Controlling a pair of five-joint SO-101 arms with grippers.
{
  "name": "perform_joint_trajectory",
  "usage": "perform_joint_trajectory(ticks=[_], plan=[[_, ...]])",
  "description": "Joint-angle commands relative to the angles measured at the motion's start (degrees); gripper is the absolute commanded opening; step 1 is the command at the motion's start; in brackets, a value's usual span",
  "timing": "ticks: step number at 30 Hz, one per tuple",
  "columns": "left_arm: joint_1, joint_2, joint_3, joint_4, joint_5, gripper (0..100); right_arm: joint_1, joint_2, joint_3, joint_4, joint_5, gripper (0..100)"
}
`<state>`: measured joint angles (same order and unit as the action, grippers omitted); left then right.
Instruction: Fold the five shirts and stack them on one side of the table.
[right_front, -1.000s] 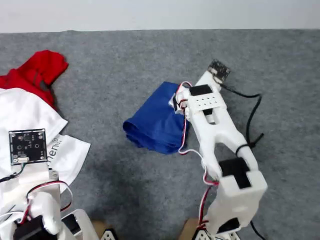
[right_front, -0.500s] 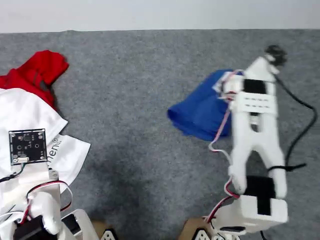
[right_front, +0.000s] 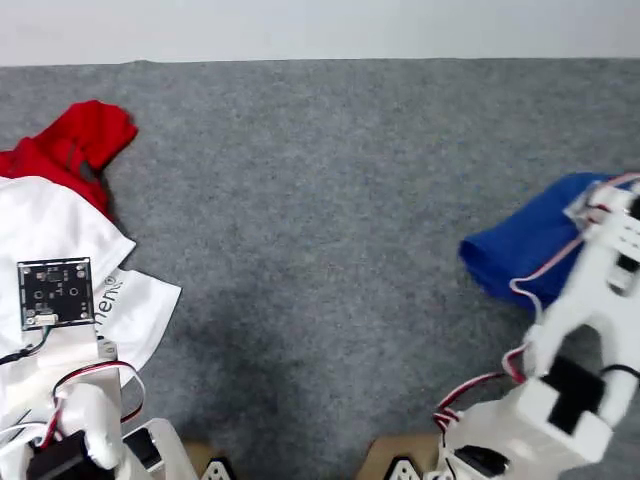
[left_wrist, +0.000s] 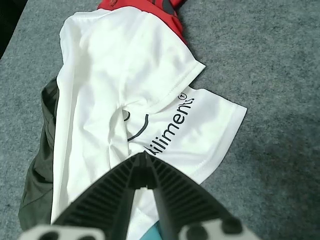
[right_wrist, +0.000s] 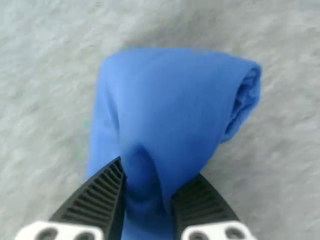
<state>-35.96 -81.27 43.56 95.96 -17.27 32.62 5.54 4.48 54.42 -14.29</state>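
Note:
A folded blue shirt hangs at the table's right edge, pinched in my right gripper, which is shut on its cloth. At the left lies a heap of shirts: a white one with dark print on top, a red one behind it, and a dark one under its edge. My left gripper is shut and empty, held well above the white shirt near the front left of the table.
The grey carpeted table is bare across its middle. A pale wall borders the far edge. The right arm's white body rises from the front right corner.
The right arm has swung from the table's middle to the right edge, carrying the blue shirt with it. The left arm and the shirt heap have not moved.

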Motion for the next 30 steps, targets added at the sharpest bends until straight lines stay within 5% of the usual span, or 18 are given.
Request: perform_joint_trajectory(ticks=[1,25,30], plan=[[-0.4,-0.4,-0.7,-1.3,0.4,0,5.8,2.8,-1.7,-6.4,4.8,0.9],[-0.4,-0.4,-0.5,-1.3,0.3,0,22.5,19.4,-1.8,-32.0,25.5,1.3],[-0.4,-0.4,-0.3,-1.3,0.3,0,23.9,20.8,-1.8,-32.1,26.6,16.9]])
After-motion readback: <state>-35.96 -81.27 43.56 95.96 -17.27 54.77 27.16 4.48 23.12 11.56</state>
